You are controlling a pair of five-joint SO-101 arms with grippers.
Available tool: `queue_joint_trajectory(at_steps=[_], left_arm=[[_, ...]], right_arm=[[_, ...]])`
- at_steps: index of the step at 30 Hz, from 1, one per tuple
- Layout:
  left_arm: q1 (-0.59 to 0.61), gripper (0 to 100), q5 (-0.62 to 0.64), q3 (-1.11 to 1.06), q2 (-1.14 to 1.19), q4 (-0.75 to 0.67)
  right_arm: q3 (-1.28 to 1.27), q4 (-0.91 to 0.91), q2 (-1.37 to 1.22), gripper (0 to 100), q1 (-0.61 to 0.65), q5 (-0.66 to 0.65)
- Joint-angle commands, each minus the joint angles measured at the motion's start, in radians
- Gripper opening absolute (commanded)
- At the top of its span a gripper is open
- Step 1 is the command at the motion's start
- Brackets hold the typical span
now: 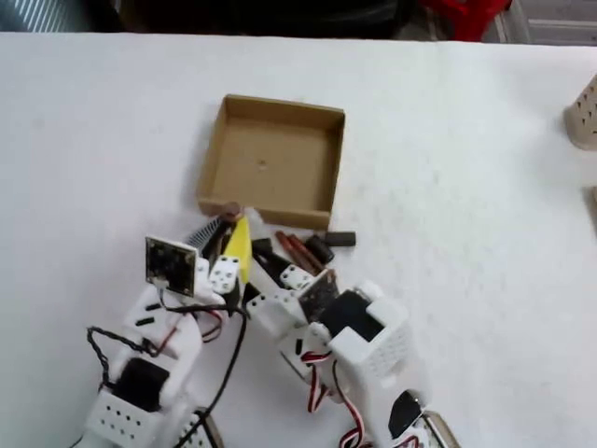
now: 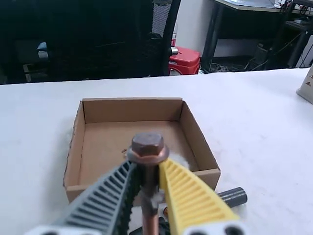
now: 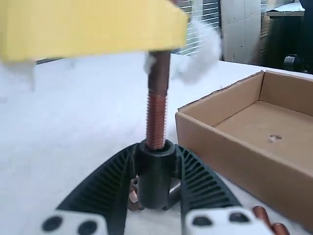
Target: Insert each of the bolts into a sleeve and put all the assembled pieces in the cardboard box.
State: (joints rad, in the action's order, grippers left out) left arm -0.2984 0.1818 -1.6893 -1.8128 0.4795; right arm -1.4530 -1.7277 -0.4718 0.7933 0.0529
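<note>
My left gripper, one finger grey and one yellow, is shut on a copper bolt just under its hex head, in front of the cardboard box. My right gripper, with black fingers, is shut on a black sleeve held upright. The bolt's threaded end stands in the sleeve's mouth, directly below the yellow finger. In the high view both grippers meet at the box's near-left corner: left gripper, right gripper, box.
Loose copper bolts and two black sleeves lie along the box's near wall. Another sleeve shows beside the box corner. A perforated beige object stands at the far right edge.
</note>
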Motion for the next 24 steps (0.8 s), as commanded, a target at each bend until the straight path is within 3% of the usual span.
queue_joint_trajectory(at_steps=[1, 24], left_arm=[[0.004, 2, -0.008, -0.002, -0.015, -0.068], [-0.025, 2, -0.006, -0.002, -0.016, 0.069]], right_arm=[[-0.002, -0.022, 0.005, 1.7, -0.002, -0.017], [-0.003, -0.022, 0.005, 1.7, -0.005, -0.017]])
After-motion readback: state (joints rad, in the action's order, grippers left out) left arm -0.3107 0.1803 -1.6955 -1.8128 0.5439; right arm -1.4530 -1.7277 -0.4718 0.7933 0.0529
